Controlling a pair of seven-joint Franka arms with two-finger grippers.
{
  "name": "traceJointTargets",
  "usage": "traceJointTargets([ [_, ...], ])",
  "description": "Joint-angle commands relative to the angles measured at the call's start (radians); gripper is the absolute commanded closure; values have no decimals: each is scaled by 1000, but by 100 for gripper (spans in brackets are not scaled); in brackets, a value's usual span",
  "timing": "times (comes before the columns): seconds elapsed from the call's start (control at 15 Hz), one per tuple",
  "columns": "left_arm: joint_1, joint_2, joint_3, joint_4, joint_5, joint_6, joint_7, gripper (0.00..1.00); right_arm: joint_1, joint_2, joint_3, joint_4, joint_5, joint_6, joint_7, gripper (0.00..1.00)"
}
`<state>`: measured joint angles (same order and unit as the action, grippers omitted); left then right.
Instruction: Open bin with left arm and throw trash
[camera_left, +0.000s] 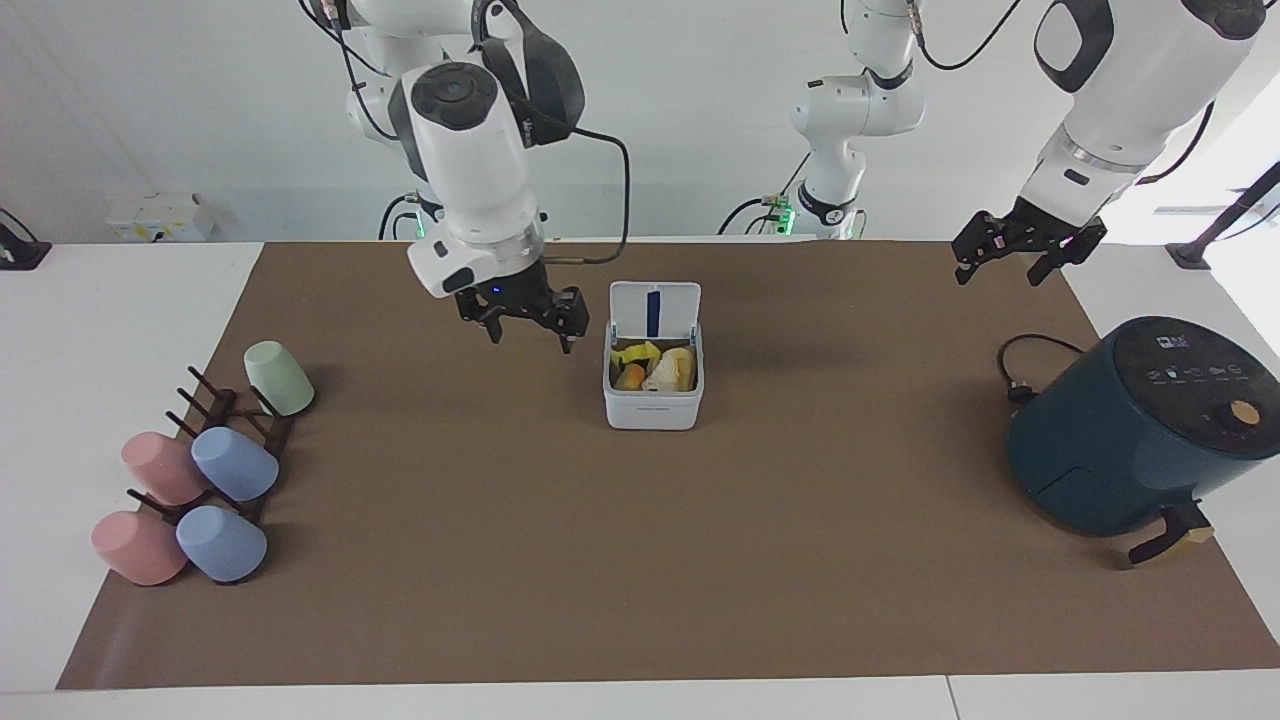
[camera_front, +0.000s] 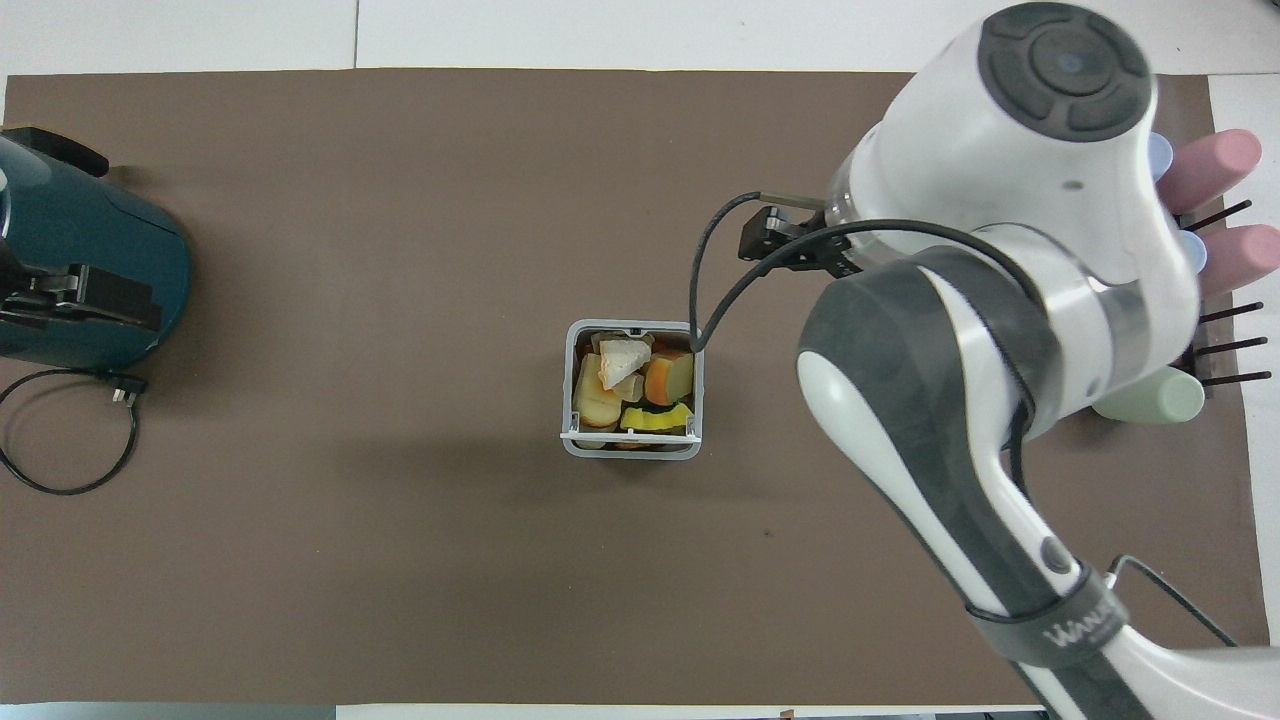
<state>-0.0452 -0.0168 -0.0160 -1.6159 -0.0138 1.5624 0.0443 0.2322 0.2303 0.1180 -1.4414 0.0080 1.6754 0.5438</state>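
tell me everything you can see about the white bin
The bin is a small white plastic cube with rounded corners, standing upright mid-mat. Its hinged lid stands open on the edge nearer the robots, a dark blue strip on its inner face. Inside lie yellow, orange and pale scraps. No gripper touches it.

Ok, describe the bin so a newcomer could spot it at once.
Start at the brown mat and look to its middle. The bin is the small white cube there, lid up, holding yellow and orange scraps; nothing else on the mat is white.
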Motion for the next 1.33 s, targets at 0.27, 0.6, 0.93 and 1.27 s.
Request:
traceJointTargets([
  [0.27, 10, -20, -10, -16, 9, 1, 11, 0, -215, -95, 8, -2, -23, -152, -320, 0],
  [0.6, 10, -20, -10, -21, 9, 13, 13, 0, -263, -150, -4, -68, -26, -204, -406, 0],
  [0.93, 10, -22, -10, -27, 9, 18, 11, 0, -171, -189, -213, -119, -39, -184, -535, 0],
  [1.27, 10, -29, -10, -41, 9, 19, 14, 0, -185, -204, -238, -166, -23, -138, -564, 0],
])
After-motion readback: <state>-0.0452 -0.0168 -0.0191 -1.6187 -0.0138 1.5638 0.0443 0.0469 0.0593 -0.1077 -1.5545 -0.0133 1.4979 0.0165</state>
